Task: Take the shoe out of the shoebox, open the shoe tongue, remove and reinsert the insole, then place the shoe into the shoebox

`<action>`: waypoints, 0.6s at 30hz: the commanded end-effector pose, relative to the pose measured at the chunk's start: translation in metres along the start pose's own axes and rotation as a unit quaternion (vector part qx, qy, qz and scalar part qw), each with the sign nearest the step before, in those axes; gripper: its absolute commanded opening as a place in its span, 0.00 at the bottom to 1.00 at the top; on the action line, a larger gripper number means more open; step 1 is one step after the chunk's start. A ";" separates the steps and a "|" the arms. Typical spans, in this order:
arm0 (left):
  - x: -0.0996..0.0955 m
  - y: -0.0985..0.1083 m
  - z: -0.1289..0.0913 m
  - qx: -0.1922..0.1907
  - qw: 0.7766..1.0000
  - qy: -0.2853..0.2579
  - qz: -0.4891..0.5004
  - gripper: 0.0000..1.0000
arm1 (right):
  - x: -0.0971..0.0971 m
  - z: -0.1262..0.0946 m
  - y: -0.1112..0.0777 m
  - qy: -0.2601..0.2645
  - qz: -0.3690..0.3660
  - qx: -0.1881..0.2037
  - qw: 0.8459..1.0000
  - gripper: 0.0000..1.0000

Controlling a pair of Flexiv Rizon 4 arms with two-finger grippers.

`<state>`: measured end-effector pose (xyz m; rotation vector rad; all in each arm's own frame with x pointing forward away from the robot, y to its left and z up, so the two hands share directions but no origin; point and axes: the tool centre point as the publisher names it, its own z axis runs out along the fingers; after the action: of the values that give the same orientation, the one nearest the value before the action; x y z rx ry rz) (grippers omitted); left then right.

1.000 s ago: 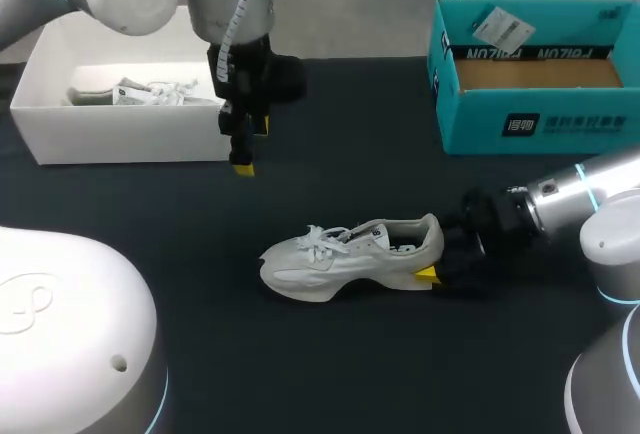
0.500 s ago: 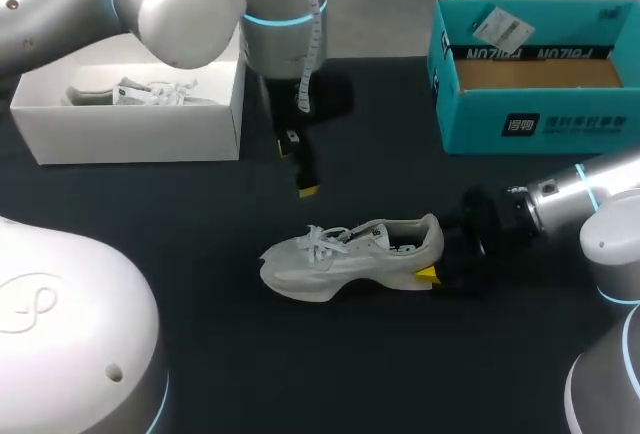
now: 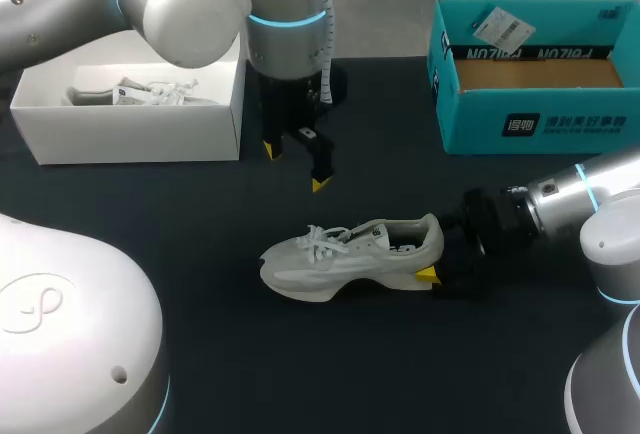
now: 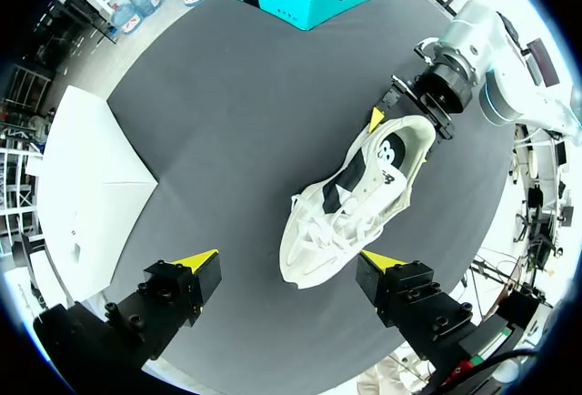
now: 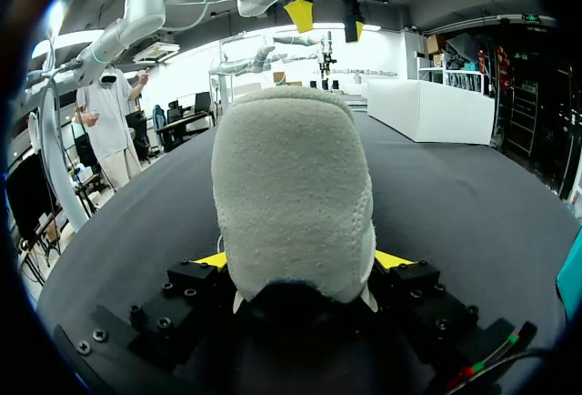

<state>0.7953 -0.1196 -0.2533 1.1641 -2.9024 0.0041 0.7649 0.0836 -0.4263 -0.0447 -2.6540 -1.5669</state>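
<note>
Fingers of the right arm clamp the shoe by its heel — steadying it upright on the table (toe away from them). Left fingers hang spread wide above the laces, holding nothing, likely ready for the tongue.

The silver-white left arm comes in from the table's left side; its yellow-tipped left gripper hangs fingers-down above the middle, spread wide. The right arm lies low from the right edge, its right gripper clamped on the heel of the white sneaker.
</note>
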 end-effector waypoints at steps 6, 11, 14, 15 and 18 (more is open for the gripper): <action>0.027 0.004 0.010 0.034 0.994 0.020 -0.104 1.00 | 0.001 0.005 -0.004 -0.001 0.000 0.002 1.000 0.00; 0.035 -0.004 0.014 0.047 0.978 0.008 -0.202 1.00 | 0.001 0.005 -0.004 -0.001 0.000 0.002 1.000 0.00; 0.038 -0.010 0.018 0.058 0.966 0.005 -0.251 1.00 | 0.001 0.005 -0.004 -0.001 0.000 0.002 1.000 0.00; 0.041 -0.012 0.021 0.060 0.965 0.003 -0.257 1.00 | 0.001 0.005 -0.004 -0.001 0.000 0.002 1.000 0.00; 0.055 -0.019 0.031 0.057 0.966 0.012 -0.251 1.00 | 0.001 0.005 -0.004 -0.001 0.000 0.002 1.000 0.00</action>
<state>0.7749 -0.1594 -0.2707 1.8735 -2.5253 0.1844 0.7649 0.0835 -0.4263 -0.0448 -2.6540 -1.5668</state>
